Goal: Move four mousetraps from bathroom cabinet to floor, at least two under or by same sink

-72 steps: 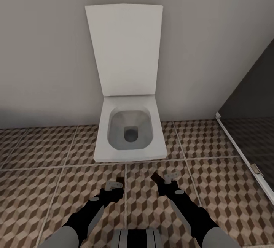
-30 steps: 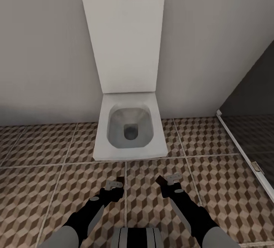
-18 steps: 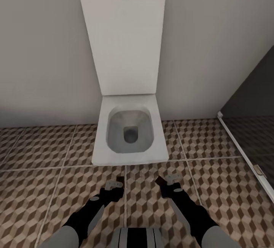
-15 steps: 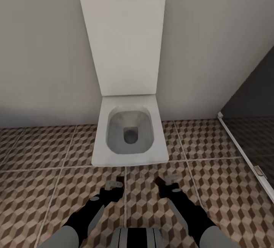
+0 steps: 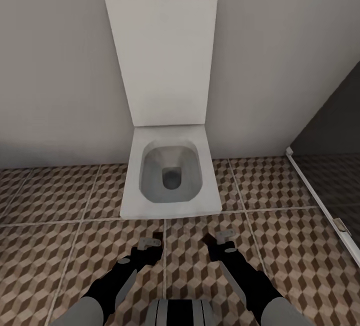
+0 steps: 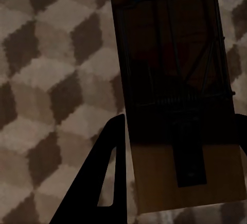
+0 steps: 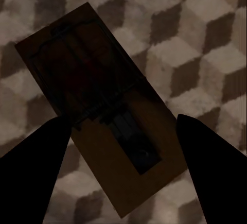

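Note:
My left gripper [image 5: 150,242] hangs low over the bathroom floor [image 5: 60,246], shut on a mousetrap [image 5: 157,240]. In the left wrist view that mousetrap [image 6: 175,80] is a tan board with dark wire, held flat between the fingers [image 6: 105,177]. My right gripper [image 5: 221,239] is level with the left one and is shut on a second mousetrap [image 5: 207,239]. The right wrist view has this mousetrap [image 7: 98,105] lying slantwise between the fingers [image 7: 206,162] above the cube-patterned tiles. The cabinet and the bathroom sink are out of view.
A white toilet [image 5: 171,178] with its lid [image 5: 162,61] raised stands against the grey wall straight ahead, just beyond both grippers. A dark glass shower panel [image 5: 330,131] with a white frame runs along the right. Open tiles lie to the left and right of the toilet.
The whole view has crept a little closer to the toilet, so the camera moved. Both grippers keep their mousetraps. In the last half second almost nothing shifts.

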{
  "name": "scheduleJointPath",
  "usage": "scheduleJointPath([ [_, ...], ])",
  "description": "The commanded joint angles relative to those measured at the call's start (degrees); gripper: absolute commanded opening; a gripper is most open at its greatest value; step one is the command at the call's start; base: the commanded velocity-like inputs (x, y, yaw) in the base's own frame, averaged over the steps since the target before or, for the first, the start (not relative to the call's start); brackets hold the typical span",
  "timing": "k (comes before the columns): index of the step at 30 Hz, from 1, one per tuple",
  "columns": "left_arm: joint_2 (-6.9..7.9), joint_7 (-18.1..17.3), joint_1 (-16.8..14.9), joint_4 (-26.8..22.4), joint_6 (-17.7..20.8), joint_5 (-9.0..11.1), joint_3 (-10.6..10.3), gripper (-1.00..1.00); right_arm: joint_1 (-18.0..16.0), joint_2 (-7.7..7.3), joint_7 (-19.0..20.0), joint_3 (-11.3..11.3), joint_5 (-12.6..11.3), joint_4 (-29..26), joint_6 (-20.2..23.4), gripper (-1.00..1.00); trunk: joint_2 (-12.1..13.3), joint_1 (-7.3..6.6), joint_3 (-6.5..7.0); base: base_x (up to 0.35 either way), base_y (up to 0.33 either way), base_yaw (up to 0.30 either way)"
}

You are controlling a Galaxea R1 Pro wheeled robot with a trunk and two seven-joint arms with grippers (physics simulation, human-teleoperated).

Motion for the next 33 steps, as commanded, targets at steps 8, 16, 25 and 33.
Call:
scheduleJointPath([
  [8,0.02,0.1,0.0,-0.1,0.3,0.5,-0.2,-1.0,0.0,-0.03,-2.9,0.3,-0.6,0.2,0.2,-1.0,0.0,-0.01,-0.04,0.0,0.0,0.0],
  [16,-0.02,0.1,0.0,-0.1,1.5,0.5,-0.1,-1.0,0.0,-0.02,-3.1,0.3,-0.6,0.5,0.2,-1.0,0.0,-0.01,-0.04,0.0,0.0,0.0],
  [25,-0.02,0.3,0.0,-0.2,3.7,0.4,0.0,-1.0,0.0,-0.09,-3.2,0.3,-0.7,0.5,0.2,-1.0,0.0,-0.01,-0.04,0.07,0.0,0.0],
  [33,0.47,0.4,0.0,-0.1,4.9,0.4,0.2,-1.0,0.0,-0.1,-3.2,0.3,-0.7,0.5,0.2,-1.0,0.0,-0.01,-0.04,0.125,0.0,0.0],
])
